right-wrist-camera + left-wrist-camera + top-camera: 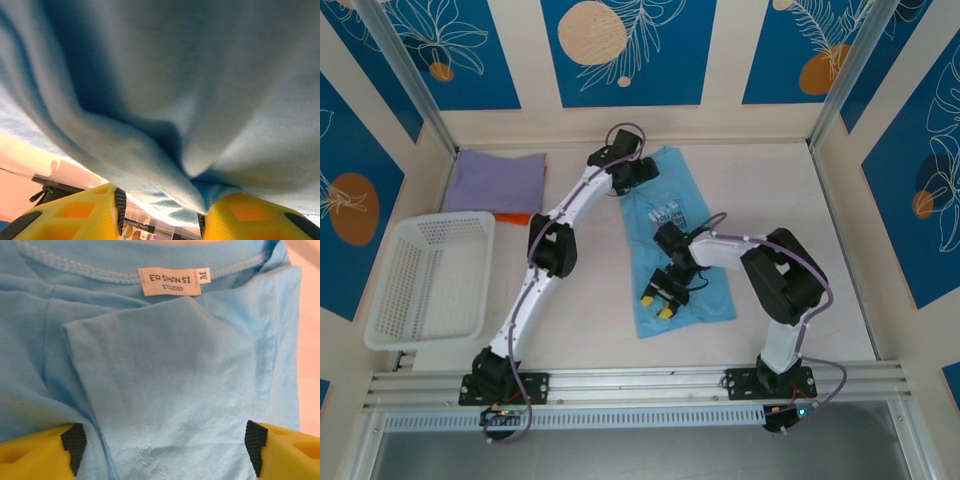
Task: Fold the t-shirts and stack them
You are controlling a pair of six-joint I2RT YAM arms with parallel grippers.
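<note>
**Blue tee released at the hem, freed at the collar**

Nearest the arm bases, the right hand [663, 298] sits on the lower end of the sky-blue t-shirt [692, 290]. In its wrist view the right hand [160, 212] opens its yellow fingers by a loose bunched ridge of that cloth. The shirt lies as a long narrow strip on the table [790, 220], hem near, collar far. The right arm bends across its middle and covers part of the chest print [660, 213].

To the left, well apart from the shirt, stands a white mesh basket [430, 275]. The left arm runs diagonally between basket and shirt.

Farther on, the left hand [632, 172] hangs over the collar end. Its wrist view shows the left hand [160, 442] spread wide, fingers [40, 455] gripping nothing, with a folded sleeve and the neck label [172, 281] below.

In the far left corner lies the folded lavender t-shirt [500, 180], with an orange item [515, 217] at its near edge.
</note>
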